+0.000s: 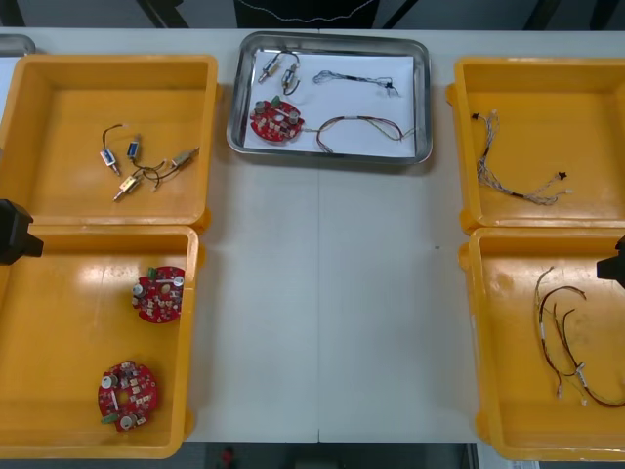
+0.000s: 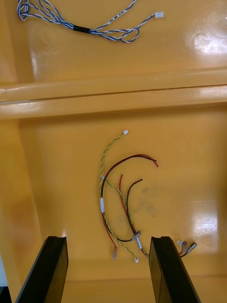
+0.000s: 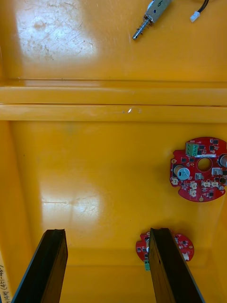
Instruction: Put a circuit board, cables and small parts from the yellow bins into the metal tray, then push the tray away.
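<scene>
Front view crops left gripper point(image 3: 108, 236) and right gripper point(image 2: 108, 239), either side of the metal tray point(image 1: 423, 107); fingers released, one half-hiding a circuit board point(image 3: 182, 246).

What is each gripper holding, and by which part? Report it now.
Nothing is held: the left gripper and the right gripper are both open and empty.

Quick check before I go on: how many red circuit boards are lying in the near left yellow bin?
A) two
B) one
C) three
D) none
A: in the near left yellow bin, one red circuit board lies toward the bin's far wall and a second board lies nearer the robot, the two apart from each other.
</scene>
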Motion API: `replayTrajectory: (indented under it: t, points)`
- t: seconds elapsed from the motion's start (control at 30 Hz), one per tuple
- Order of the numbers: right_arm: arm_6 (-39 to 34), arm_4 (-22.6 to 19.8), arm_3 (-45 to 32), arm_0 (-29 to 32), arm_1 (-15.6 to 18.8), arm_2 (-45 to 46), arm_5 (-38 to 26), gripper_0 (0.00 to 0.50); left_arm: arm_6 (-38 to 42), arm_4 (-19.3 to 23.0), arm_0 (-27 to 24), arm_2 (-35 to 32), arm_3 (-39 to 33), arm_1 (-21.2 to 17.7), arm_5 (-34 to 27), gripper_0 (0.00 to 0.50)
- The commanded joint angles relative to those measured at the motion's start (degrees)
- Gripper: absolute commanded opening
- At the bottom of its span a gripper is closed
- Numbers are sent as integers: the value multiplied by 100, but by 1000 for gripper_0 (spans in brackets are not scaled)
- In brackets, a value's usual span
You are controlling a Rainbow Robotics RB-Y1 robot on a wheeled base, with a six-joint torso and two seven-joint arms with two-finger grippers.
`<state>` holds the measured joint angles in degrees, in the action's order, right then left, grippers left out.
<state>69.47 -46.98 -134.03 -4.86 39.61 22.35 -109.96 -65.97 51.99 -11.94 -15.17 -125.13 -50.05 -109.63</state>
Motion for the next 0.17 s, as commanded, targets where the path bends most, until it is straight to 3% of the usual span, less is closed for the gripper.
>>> replayTrajectory:
  t: [0.03, 0.17]
  points:
    - [-39, -39, -185, 99, 223, 94, -4, 500, -407, 13, 78, -170, -143, -260, -37, 500]
    - [-39, -39, -185, 99, 223, 94, -4, 500, -407, 13, 78, -170, -143, -260, -37, 500]
